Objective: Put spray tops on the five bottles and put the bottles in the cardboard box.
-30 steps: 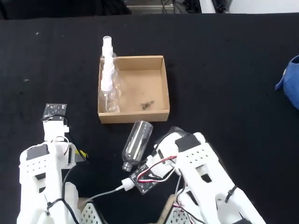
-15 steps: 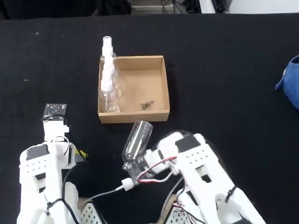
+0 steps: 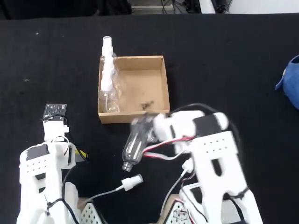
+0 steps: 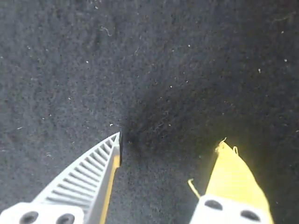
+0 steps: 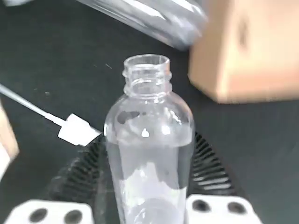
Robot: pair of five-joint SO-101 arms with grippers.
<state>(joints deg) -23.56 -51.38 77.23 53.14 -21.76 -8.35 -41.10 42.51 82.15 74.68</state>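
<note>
A black cloth [image 3: 224,56] covers the whole table, and beyond its far edge there is a strip of room with dark shapes and some cables. A blue object [image 3: 290,86] pokes in at the right edge. The cardboard box [image 3: 164,86] sits left of centre with its top open and a few dark specks on its floor. The right gripper [image 5: 148,140] is clamped on an open-necked bottle [image 5: 149,154], one ribbed jaw on each side of the clear body, with the bare neck pointing out past the jaw tips. In the high view this gripper [image 3: 152,128] sits just near of the box's near wall, at the end of an arm that comes up from the near right. A second uncapped bottle, the lying bottle [image 3: 135,147], rests on the cloth just left of and ahead of the gripper, its neck turned toward the near side. I cannot tell whether it touches the clamped one. Two loose spray tops [image 3: 132,182] with thin tubes lie on the cloth nearer than the lying bottle and apart from it. The capped bottles [image 3: 108,95] stand along the box's left wall, with three white spray heads in a row. That makes five bottles and five spray tops. The left gripper [image 4: 170,140] rests on bare cloth at the near left, its jaws apart and holding nothing.
</note>
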